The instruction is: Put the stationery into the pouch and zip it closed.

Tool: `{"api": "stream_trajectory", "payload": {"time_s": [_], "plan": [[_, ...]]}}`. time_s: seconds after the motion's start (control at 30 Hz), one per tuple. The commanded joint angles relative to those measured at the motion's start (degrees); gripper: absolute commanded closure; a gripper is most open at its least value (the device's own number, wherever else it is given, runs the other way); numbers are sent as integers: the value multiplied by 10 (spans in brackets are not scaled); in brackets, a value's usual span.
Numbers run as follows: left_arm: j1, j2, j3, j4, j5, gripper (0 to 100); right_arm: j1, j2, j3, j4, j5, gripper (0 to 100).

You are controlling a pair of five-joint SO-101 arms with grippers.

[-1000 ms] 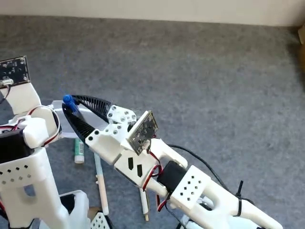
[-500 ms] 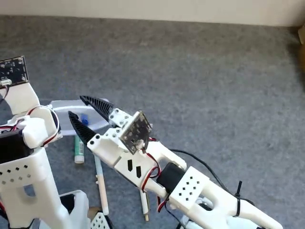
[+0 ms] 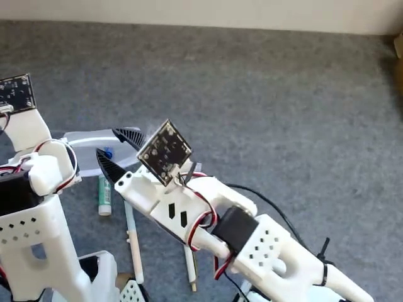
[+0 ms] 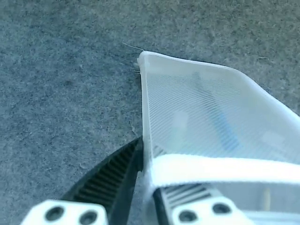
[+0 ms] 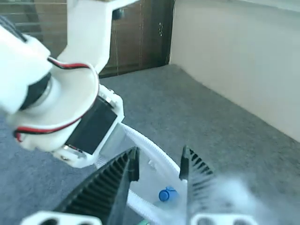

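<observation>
The translucent mesh pouch (image 3: pixel 85 139) is held up off the grey carpeted tabletop (image 3: pixel 271 94) by the left arm, its white-banded mouth held open. A blue-capped pen (image 3: pixel 108 153) rests inside it, its blue body showing through the mesh in the left wrist view (image 4: pixel 220 127) and its cap between the rims in the right wrist view (image 5: pixel 166 193). The left gripper (image 4: pixel 146 164) is clenched on the pouch's rim, one black ribbed finger on either side of the fabric. The right gripper (image 3: pixel 110 143) hangs just above the pouch mouth with its jaws spread and nothing between them. A green-and-white glue stick (image 3: pixel 104 196) lies on the tabletop just beside the pouch, toward the arm bases. Nearer the bases lie a pale stick (image 3: pixel 132 236) and another thin stick (image 3: pixel 191 267), possibly pencils, the latter partly hidden under the right arm.
</observation>
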State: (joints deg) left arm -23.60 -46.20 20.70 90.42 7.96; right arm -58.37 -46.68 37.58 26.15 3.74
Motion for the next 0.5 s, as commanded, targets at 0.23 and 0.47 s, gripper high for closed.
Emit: {"api": "stream_trajectory", "payload": {"time_s": [0.23,0.47], "plan": [[-10,1,-8,-11,4,993,4,-26,-124,249,-5,864],[-39,1,-8,-12,4,993,7,-22,-127,425,-125,864]]}}
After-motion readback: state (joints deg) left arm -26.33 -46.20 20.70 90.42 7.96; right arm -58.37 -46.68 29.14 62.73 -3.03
